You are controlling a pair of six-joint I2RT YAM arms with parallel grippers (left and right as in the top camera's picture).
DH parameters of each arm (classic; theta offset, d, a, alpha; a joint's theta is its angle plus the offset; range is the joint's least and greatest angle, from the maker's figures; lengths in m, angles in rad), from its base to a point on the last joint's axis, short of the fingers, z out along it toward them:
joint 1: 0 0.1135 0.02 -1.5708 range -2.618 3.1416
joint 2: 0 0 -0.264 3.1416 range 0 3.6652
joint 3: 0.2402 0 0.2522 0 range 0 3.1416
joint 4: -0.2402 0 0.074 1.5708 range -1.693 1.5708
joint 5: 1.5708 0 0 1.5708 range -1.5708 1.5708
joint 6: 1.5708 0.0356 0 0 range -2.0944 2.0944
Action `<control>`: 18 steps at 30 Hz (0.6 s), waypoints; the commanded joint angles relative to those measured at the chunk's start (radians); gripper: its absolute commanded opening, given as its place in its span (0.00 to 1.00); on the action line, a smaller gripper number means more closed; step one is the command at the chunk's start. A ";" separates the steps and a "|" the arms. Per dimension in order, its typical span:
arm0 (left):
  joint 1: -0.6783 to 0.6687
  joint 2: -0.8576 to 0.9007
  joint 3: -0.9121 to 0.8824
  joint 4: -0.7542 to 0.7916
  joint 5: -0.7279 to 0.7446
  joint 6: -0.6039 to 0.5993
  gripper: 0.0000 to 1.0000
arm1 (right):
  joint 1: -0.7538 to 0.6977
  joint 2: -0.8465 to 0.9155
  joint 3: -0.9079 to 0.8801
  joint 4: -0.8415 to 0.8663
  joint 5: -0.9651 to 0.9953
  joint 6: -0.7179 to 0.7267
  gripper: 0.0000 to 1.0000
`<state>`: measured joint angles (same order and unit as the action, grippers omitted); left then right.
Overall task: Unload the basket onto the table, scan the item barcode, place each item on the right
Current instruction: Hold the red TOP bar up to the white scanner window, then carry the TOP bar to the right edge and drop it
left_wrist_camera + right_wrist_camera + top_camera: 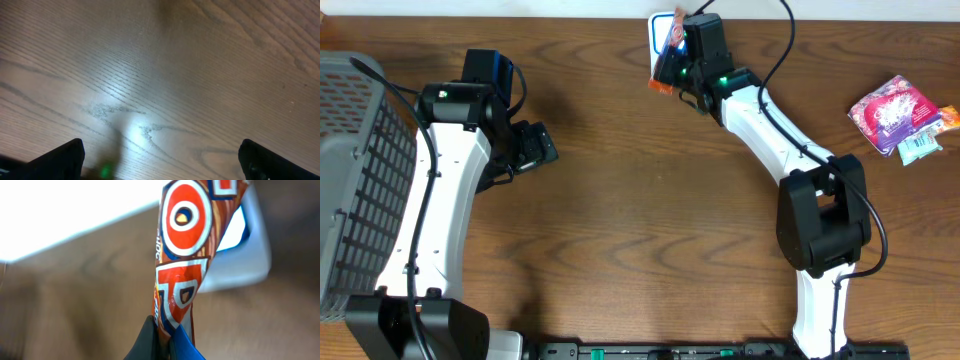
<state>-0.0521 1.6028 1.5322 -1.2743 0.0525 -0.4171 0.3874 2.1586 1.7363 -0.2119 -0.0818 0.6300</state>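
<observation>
Jaws of the right gripper (167, 339) are pressed fully together on the lower end of a snack wrapper (182, 255), a glossy orange-red pack with white-and-blue rings and blocks printed on it. In the right wrist view the wrapper stands up from the dark fingertips (147, 340), slightly bent, and crosses in front of a white, blue-edged scanner (257, 255) that is out of focus behind it.

From overhead, the right gripper (672, 68) sits at the far edge of the table (640, 220), near the middle. It holds the snack wrapper (662, 84) just over the near side of the scanner (660, 24). Whether wrapper and scanner touch cannot be told. The right arm (770, 130) stretches diagonally back to its base at the near edge.

The left gripper (535, 150) is on the left side of the table, well apart from the wrapper. Its jaws are spread wide and hold nothing. In its wrist view the left gripper (160, 160) shows only bare wood grain between its two dark fingers (60, 160).

A grey mesh basket (360, 180) stands at the left edge beside the left arm (440, 200). Near the right edge lie a pink packet (890, 112) and a teal packet (920, 146), touching each other.
</observation>
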 commanded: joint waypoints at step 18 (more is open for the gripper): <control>0.002 0.005 -0.002 -0.001 -0.012 0.013 0.98 | -0.061 0.062 0.024 0.142 -0.004 -0.167 0.01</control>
<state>-0.0521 1.6028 1.5322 -1.2747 0.0525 -0.4168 0.3225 2.2105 1.7386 -0.0776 -0.0227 0.5282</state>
